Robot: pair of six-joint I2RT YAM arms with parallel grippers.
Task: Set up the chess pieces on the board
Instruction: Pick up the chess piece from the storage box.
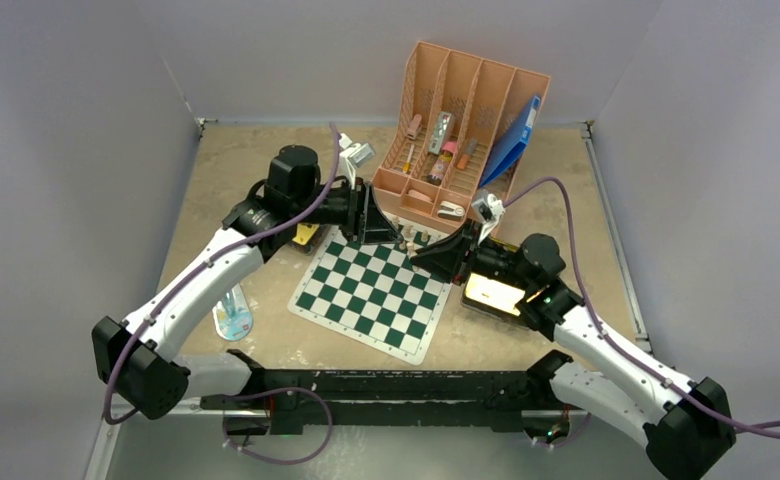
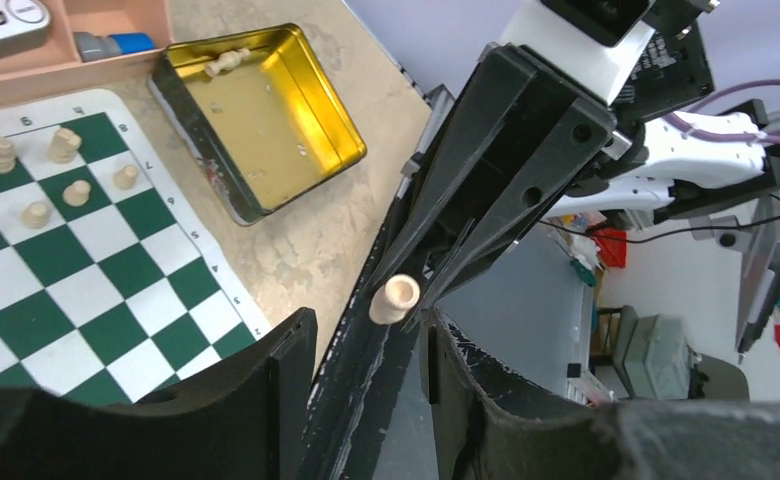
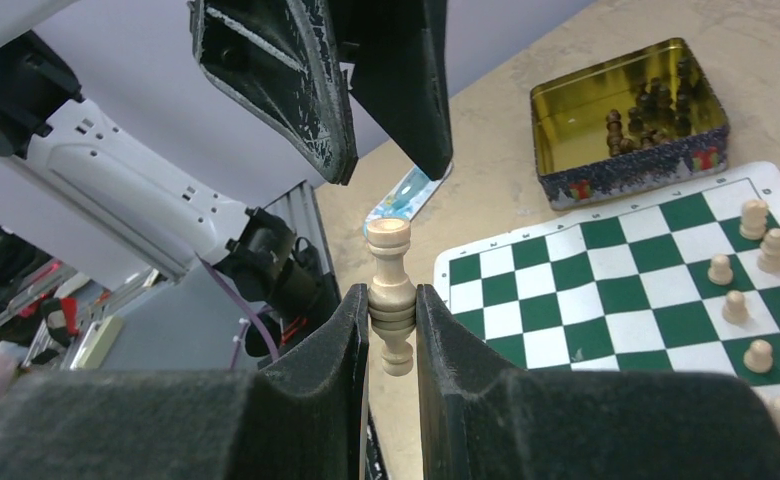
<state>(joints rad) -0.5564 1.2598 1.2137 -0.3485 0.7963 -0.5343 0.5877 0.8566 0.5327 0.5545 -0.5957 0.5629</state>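
My right gripper [image 3: 391,295] is shut on a pale tan chess piece [image 3: 389,250] and holds it in the air over the far edge of the board [image 1: 371,290]. My left gripper [image 2: 368,325] is open and faces it, its jaws just short of the piece [image 2: 396,297]. In the top view the two grippers meet tip to tip, left [image 1: 396,238] and right [image 1: 421,258]. Several pale pieces [image 2: 36,170] stand on the board's far rows. One pale piece [image 2: 224,64] lies in a gold tin [image 2: 296,130]. Dark pieces [image 3: 656,105] lie in another gold tin [image 3: 566,110].
A pink desk organizer [image 1: 466,130] with pens, a blue folder [image 1: 514,140] and small items stands behind the board. A flat light-blue item [image 1: 232,315] lies left of the board. One tin sits under each arm, left [image 1: 306,235] and right [image 1: 493,293].
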